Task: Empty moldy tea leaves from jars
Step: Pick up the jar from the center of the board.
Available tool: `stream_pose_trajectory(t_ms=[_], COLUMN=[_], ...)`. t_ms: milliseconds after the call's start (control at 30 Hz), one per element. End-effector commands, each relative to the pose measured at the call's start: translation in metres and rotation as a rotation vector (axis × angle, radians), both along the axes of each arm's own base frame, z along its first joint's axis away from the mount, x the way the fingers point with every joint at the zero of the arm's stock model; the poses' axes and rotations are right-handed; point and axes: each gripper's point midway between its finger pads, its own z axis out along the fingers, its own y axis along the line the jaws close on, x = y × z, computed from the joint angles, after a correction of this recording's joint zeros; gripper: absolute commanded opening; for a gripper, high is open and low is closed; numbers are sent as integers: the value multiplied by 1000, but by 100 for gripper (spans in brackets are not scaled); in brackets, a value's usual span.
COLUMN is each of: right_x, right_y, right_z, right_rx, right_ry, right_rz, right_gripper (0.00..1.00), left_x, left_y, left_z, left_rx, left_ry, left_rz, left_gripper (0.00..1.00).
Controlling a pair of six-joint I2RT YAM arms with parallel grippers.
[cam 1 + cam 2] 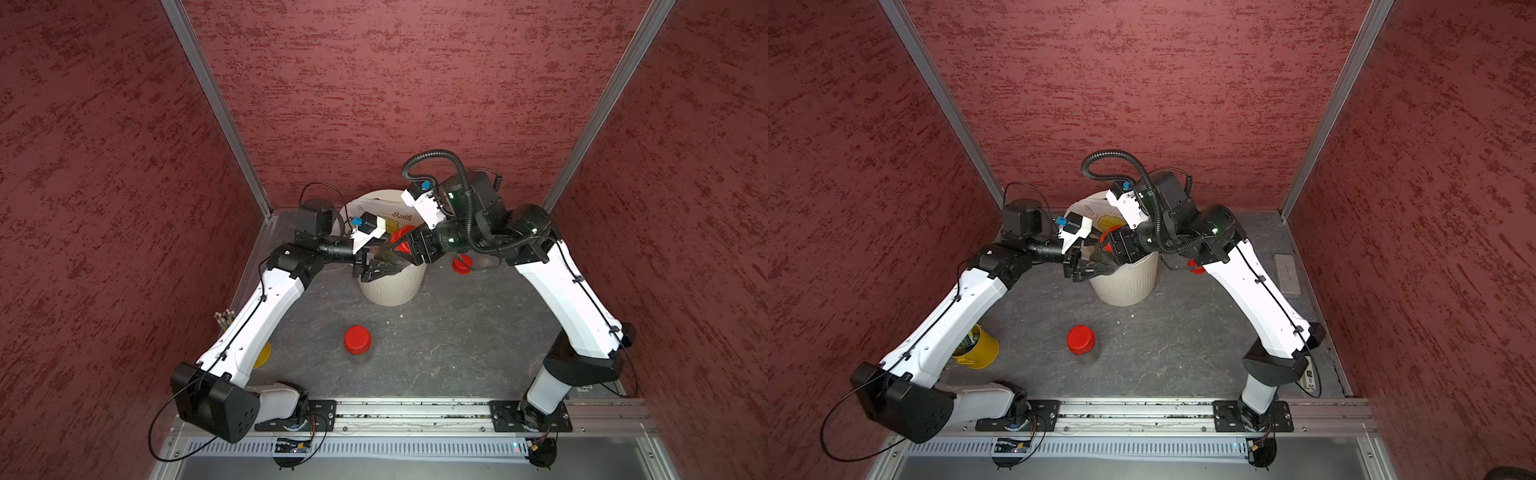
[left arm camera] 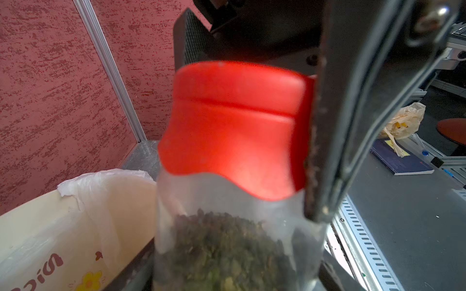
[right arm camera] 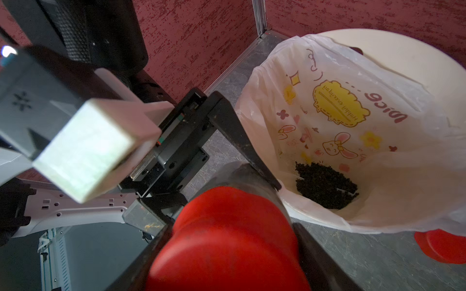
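Over the front rim of the cream bin (image 1: 392,289), a clear jar (image 2: 227,247) holding dark green tea leaves is caught between both grippers. My left gripper (image 2: 233,273) is shut on its see-through body, also seen in a top view (image 1: 386,266). The right gripper (image 3: 227,254) is shut on its red lid (image 3: 227,239), and one of its fingers (image 2: 327,131) runs along the lid's side. A second jar (image 1: 357,340) with a red lid stands on the table in front. Right of the bin lies another red lid (image 1: 461,264); whether a jar is under it is hidden.
The bin's printed white bag (image 3: 353,121) holds a heap of dark leaves (image 3: 325,186). A yellow cup (image 1: 978,347) sits under the left arm. A grey block (image 1: 1287,274) and a small device (image 1: 1310,376) lie along the right wall.
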Motion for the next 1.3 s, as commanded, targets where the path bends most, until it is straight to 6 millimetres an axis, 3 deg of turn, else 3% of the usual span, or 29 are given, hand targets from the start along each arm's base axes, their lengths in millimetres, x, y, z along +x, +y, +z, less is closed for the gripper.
stream_pose_trajectory(t_ms=[0,133,200,300,400,767,867,1067,1267], right_x=[7,9,9,9,8,6,5,3,3], right_y=[8,8,8,8,9,12,12,13,15], right_z=[28,30,31,32,34,42,42,41,37], right_rx=[73,76,81,84,94,129,129,132,127], right_ry=[-99,-107,-110,-110,-110,-116,-114,-106,-94], right_rz=[4,-4,-5,-3,-2,16,21,28,35], right_gripper=[69,70,65,44,36,27,27,27,28], left_x=[-12,-12,-12,-12,-13,-15,-15,-13,-12], left_y=[3,3,3,3,2,-2,-3,-4,-3], left_z=[6,7,7,7,7,5,5,4,4], left_rx=[-11,-15,-15,-16,-18,-18,-17,-16,-15], left_ry=[11,-2,-4,-6,-8,-8,-7,-11,-19], left_rz=[-25,-22,-20,-21,-28,-38,-40,-33,-26], left_gripper=[64,65,65,69,73,90,87,72,69])
